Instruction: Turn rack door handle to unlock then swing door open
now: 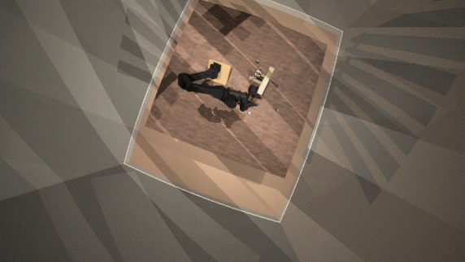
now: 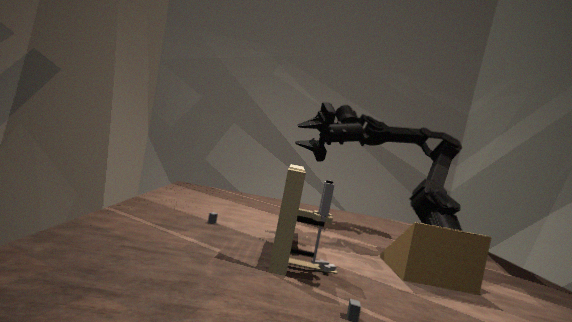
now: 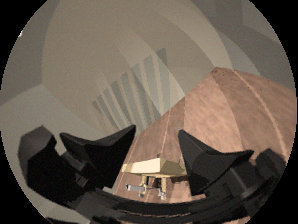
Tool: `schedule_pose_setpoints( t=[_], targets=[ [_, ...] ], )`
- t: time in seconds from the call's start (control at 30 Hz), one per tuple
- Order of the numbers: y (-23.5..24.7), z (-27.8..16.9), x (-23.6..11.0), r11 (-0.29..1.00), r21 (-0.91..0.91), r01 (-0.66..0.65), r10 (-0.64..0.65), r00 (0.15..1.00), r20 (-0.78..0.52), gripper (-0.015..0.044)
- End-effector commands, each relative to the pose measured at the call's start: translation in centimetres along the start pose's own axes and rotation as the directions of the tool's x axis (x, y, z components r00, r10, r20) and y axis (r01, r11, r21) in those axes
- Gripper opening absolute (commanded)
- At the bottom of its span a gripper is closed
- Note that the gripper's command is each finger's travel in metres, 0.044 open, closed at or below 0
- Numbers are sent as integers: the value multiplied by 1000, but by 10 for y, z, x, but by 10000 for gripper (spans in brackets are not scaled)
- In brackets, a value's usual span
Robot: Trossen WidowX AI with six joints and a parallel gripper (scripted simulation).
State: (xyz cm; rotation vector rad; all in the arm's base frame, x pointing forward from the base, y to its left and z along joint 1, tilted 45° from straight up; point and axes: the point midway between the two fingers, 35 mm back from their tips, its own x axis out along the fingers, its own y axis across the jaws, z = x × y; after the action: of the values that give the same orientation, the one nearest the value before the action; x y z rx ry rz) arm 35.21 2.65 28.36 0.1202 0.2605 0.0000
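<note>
The rack door [image 2: 289,220] [image 1: 266,80] [image 3: 155,166] is a tan upright panel on the brown table. A grey upright handle [image 2: 327,197] stands on a thin rod just beside it; in the wrist view the handle [image 3: 137,188] shows as small grey parts below the tan top. My gripper [image 2: 300,134] [image 1: 254,99] [image 3: 157,129] is open and holds nothing. It hangs in the air well above the top of the door and the handle, touching neither. I cannot tell how far the door is swung.
The arm's base stands on a tan box [image 2: 440,255] [image 1: 221,72] to the right of the door. Small grey blocks [image 2: 212,218] [image 2: 354,309] sit on the table on either side of the door. The table [image 2: 125,270] ends at a pale rim.
</note>
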Motion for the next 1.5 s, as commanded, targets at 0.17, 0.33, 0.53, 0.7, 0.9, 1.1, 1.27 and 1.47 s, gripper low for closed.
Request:
schedule_pose_setpoints(
  t=[0.17, 0.33, 0.53, 0.7, 0.9, 1.1, 1.27, 1.47],
  targets=[
    [18, -35, 27, 998, 39, 41, -32, 975, -220, 296],
    [28, -56, 37, 997, 39, 74, -57, 941, -335, 296],
    [40, -82, 46, 993, 19, 119, -97, 883, -459, 296],
    [49, -102, 50, 987, -15, 158, -140, 824, -549, 296],
    [60, -127, 52, 977, -76, 201, -202, 744, -637, 296],
    [70, -149, 51, 959, -154, 237, -275, 658, -701, 296],
    [78, -167, 48, 937, -229, 262, -343, 584, -736, 296],
    [86, -186, 44, 903, -330, 277, -428, 502, -751, 296]
  ],
)
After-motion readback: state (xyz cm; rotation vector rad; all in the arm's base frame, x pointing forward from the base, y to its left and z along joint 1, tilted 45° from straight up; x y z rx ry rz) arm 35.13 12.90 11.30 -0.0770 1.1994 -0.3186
